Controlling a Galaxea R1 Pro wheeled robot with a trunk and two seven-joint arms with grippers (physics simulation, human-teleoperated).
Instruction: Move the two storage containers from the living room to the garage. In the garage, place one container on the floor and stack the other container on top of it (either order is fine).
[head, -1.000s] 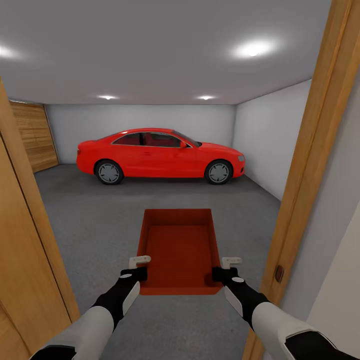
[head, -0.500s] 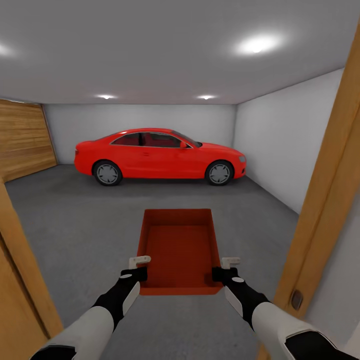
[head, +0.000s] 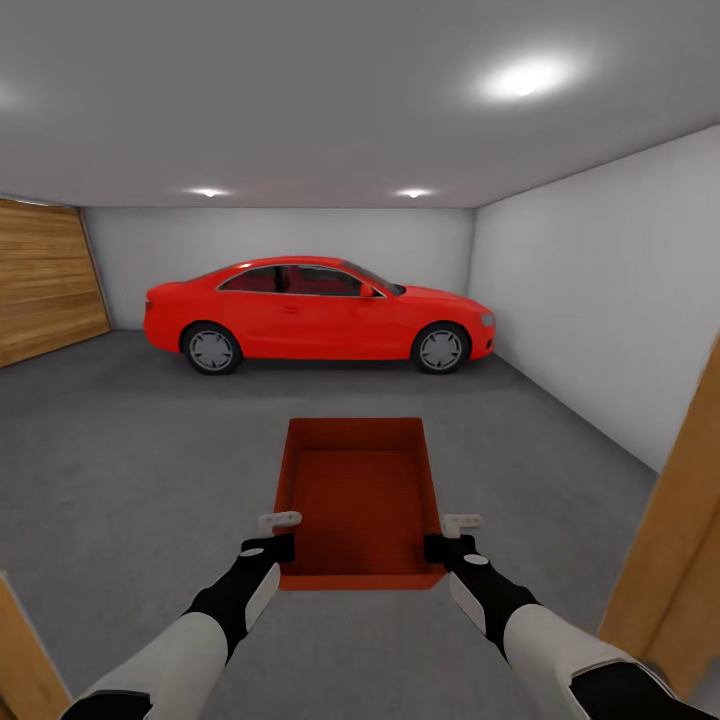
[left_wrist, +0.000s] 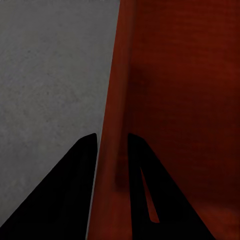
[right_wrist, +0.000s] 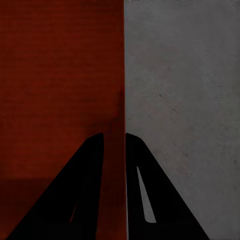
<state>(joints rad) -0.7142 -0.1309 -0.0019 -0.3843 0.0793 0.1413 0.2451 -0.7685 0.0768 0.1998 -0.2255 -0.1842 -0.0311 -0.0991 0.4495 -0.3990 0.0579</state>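
- The left gripper (head: 277, 534) pinches the left wall of the orange-red open plastic box (head: 362, 497).
- The right gripper (head: 451, 534) pinches its right wall.
- The box hangs above the dark grey concrete floor (head: 140, 450), with a shiny red car (head: 318, 312) well beyond it.

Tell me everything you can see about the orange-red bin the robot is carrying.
The storage container is an orange-red rectangular bin with thin plain walls, a flat bottom and no lid, empty inside. It is held level above the grey garage floor, long axis pointing ahead toward the red car. The left pincer clamps its left wall near the close corner, the right pincer its right wall.
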